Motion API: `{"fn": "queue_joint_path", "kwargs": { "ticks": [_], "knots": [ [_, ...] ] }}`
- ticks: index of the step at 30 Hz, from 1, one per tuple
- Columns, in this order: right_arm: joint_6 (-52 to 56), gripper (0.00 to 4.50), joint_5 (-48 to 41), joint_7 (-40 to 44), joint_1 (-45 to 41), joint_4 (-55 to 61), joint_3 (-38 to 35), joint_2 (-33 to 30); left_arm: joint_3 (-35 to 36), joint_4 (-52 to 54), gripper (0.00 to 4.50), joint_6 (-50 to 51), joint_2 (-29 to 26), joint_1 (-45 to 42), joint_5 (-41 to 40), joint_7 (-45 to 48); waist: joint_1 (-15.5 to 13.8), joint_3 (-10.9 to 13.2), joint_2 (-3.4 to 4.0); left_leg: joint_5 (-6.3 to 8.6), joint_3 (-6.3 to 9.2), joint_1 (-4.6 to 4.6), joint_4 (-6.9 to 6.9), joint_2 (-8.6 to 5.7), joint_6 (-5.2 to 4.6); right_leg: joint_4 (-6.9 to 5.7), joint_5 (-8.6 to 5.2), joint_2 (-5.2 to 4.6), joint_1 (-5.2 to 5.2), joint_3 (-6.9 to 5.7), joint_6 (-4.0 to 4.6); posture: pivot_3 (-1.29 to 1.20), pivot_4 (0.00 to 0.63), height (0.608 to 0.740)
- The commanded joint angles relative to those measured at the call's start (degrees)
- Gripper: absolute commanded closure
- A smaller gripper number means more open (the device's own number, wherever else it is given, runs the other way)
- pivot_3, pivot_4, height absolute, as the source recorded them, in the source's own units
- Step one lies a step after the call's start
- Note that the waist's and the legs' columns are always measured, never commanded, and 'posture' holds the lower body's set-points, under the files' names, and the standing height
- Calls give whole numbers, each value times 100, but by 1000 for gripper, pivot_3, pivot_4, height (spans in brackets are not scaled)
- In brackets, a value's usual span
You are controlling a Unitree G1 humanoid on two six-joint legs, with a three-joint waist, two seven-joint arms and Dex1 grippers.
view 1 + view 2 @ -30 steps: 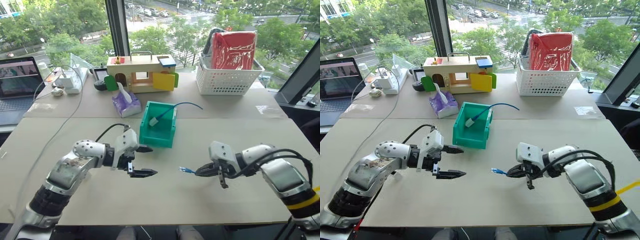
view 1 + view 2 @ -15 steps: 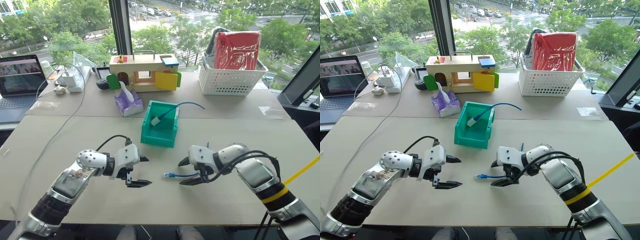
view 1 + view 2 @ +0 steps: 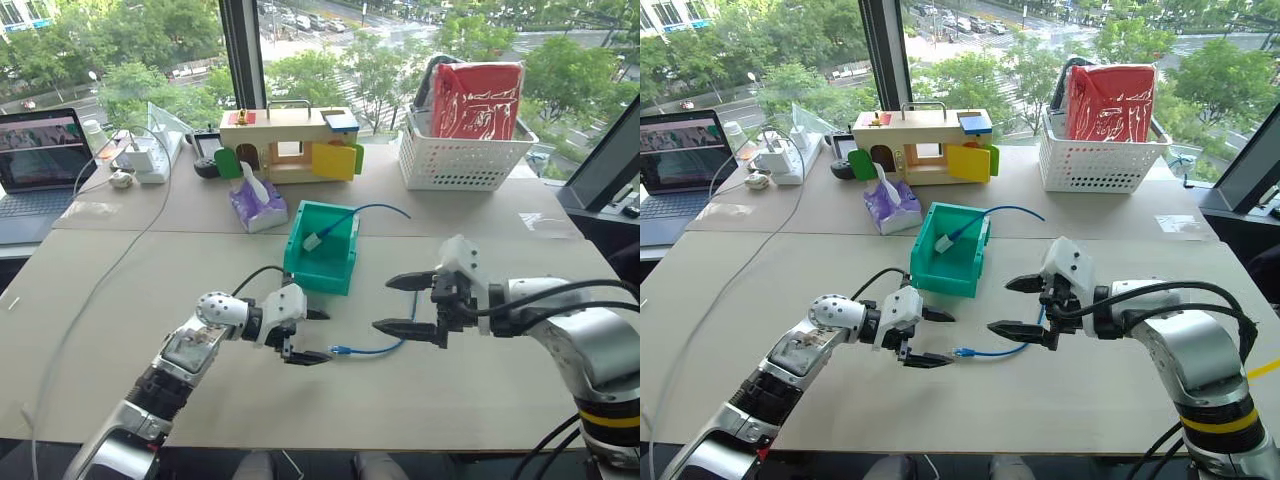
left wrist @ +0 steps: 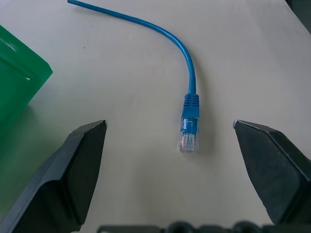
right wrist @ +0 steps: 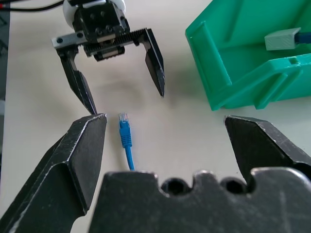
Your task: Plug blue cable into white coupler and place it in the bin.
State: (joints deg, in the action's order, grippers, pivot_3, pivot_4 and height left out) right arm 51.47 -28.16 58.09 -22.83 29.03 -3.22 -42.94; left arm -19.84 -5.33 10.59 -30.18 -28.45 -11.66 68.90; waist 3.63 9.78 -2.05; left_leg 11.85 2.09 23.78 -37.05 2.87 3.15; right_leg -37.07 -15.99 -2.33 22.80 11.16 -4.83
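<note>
The blue cable point(image 3: 372, 349) lies loose on the table, its clear plug point(image 4: 188, 139) pointing at my left gripper point(image 3: 323, 337). That gripper is open, low over the table, with the plug just ahead of its fingertips and nothing in its grasp. My right gripper point(image 3: 384, 304) is open and empty, raised above the cable's other half. The teal bin point(image 3: 338, 271) stands just behind both grippers. Inside it rests a second blue cable ending in a white block point(image 3: 311, 242). The white coupler is that white block.
A white lattice basket point(image 3: 455, 160) holding a red bag stands at the back right. A wooden toy house point(image 3: 285, 145) and a purple tissue pack point(image 3: 254, 207) sit behind the bin. A laptop point(image 3: 38, 150) and a long grey-white cord point(image 3: 100, 270) are on the left.
My right gripper opened, let go of the blue cable and rose. The cable now lies on the table. My left gripper moved right and down toward the plug.
</note>
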Motion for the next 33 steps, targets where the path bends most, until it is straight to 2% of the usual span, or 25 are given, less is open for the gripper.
{"fn": "queue_joint_path", "kwargs": {
  "ticks": [1, 9, 16, 20, 23, 26, 33],
  "knots": [
    [325, 0, -420, -366, 238, 469, -539, -58, -17, -133, 1435, -215, 100, -110, 16, 180, 2, 0, 0, 0, 0, -1, 0, 0, 0, 0, 0, 0, -2, 0, 0, 0, 150, 734],
    [458, 0, -808, -802, 527, 684, -905, -226, -174, -497, 4383, -518, 236, -171, 234, 411, 17, 0, 0, 0, 2, 1, -2, -1, -1, 1, 0, 0, -2, -1, -1, 0, 150, 734],
    [361, 0, -962, -1034, 373, 549, -854, -345, -28, -475, 4454, -257, 328, -224, 161, 389, 17, 0, 0, -1, 2, 0, -4, -1, -2, 1, -1, 0, -6, -1, -1, 0, 150, 734],
    [392, 0, -1039, -1143, 202, 483, -762, -338, -9, -399, 3378, -181, 275, -160, 167, 413, 26, 0, 0, -1, 3, 0, -3, -1, -2, 1, 0, 0, -4, -1, -1, 0, 150, 734],
    [399, 0, -1068, -1184, 126, 450, -726, -347, 1, -357, 2146, -145, 271, -145, 184, 382, 22, 0, 0, -1, 3, 0, -3, -1, -2, 0, -1, 0, -4, -2, -1, 0, 150, 734],
    [423, 0, -1093, -1221, 32, 421, -685, -347, 8, -311, 1146, -113, 261, -140, 197, 338, 20, 0, 0, -1, 4, 1, -3, -2, -2, 1, 0, 0, -4, -2, -1, 0, 150, 734],
    [382, 0, -1115, -1313, -36, 385, -612, -370, -49, -166, 1146, 153, 196, -104, 262, 281, 24, 0, 0, -1, 4, 1, -3, -1, -2, 1, -1, 0, -3, -2, -1, 0, 150, 734]
  ]
}}
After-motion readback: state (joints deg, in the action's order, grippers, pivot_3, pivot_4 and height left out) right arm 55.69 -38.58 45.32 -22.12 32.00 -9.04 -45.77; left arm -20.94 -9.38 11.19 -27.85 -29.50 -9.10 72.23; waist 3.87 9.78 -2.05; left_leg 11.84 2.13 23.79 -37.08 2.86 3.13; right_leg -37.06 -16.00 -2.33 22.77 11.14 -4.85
